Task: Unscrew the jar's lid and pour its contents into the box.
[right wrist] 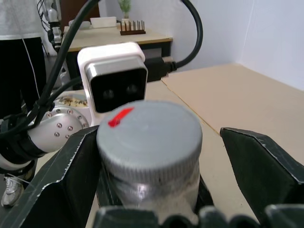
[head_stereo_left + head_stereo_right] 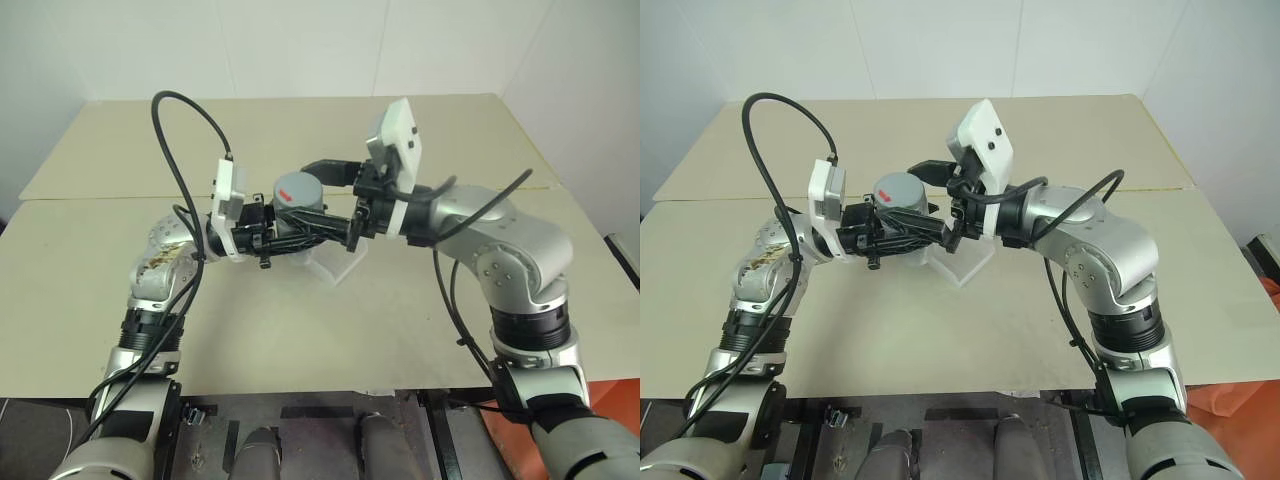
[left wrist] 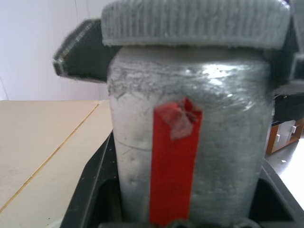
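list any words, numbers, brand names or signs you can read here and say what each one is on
No readable text, number or brand anywhere.
Lid: a short red mark on its grey top, not a letter or digit.
Jar: a plain red strip of tape down its side, nothing printed on it.
Left gripper and right gripper: no lettering.
Box: clear plastic, no print to be seen.

Bare table around box

A plain lab or office workroom: bare white walls, beige tables pushed together, and behind, a desk with a small plant and a standing person.
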Controlling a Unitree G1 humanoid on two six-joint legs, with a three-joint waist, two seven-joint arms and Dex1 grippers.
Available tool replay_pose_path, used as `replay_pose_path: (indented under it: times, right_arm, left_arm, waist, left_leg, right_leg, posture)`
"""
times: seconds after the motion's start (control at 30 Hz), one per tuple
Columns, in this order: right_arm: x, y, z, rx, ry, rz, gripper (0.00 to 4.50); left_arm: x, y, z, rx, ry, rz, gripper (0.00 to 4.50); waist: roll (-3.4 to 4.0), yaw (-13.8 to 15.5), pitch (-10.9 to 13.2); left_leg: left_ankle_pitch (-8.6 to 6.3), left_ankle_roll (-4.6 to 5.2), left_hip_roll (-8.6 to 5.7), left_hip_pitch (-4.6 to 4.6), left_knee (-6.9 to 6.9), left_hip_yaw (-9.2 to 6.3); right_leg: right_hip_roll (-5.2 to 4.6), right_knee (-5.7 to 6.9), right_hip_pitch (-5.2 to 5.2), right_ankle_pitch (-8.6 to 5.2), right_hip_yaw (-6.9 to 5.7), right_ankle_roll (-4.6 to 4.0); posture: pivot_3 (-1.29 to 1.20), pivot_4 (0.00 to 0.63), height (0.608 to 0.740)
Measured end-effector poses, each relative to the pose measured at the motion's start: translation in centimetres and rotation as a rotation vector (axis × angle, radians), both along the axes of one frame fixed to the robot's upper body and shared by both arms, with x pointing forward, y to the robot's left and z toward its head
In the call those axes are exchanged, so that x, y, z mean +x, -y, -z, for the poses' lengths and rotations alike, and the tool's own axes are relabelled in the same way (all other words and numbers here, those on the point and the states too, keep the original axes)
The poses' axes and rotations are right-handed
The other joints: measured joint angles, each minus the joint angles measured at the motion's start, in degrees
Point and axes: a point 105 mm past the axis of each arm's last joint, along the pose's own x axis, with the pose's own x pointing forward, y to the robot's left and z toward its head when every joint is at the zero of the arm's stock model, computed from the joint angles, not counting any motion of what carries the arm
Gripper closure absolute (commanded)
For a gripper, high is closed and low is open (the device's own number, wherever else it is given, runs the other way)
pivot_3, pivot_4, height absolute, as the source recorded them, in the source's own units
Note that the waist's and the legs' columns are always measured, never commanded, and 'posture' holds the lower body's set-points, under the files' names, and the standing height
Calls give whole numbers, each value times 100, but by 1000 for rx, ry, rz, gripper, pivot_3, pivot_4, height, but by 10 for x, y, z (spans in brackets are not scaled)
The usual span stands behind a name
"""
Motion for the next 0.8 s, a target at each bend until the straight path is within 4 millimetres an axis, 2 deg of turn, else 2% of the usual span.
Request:
replay_pose_path:
  times: [0.27, 0.37, 0.47, 0.63, 0.8]
  right_arm:
    - [0, -2, 0, 5, 4, -5, 58]
    - [-1, -3, -1, 10, 2, -17, 666]
    - [-4, -6, 0, 13, -1, -42, 1709]
    - [-7, -7, 1, 10, -12, -86, 1761]
    - [-13, -6, 0, -34, -18, -247, 1761]
  left_arm:
    - [-1, -1, 0, 4, 3, -1, 2460]
    - [-2, -1, 1, 6, 3, -5, 2460]
    - [-2, -2, 1, 5, 4, -10, 2460]
    - [-4, -2, 2, 11, 5, -3, 2460]
    - [-17, -1, 2, 23, -9, 73, 2460]
  waist:
    - [0, -5, 0]
    - [0, -6, 0]
    - [0, -3, 0]
    - [0, -7, 0]
    - [1, -13, 0]
  left_leg:
    - [0, 0, 0, 0, 0, 0]
    - [0, 0, 0, 0, 0, 0]
    - [0, 0, 0, 0, 0, 0]
    - [0, 0, 0, 1, 0, 0]
    - [0, 0, 0, 2, -1, 0]
  right_leg:
    - [0, 1, 0, 0, 0, 0]
    - [0, 1, 0, 0, 0, 0]
    - [0, 1, 0, 0, 0, 0]
    - [0, 1, 0, 0, 0, 0]
    - [1, 0, 1, 0, 0, 0]
  posture:
    - [0, 150, 740]
    - [0, 150, 740]
    - [0, 150, 740]
    - [0, 150, 740]
    - [0, 150, 740]
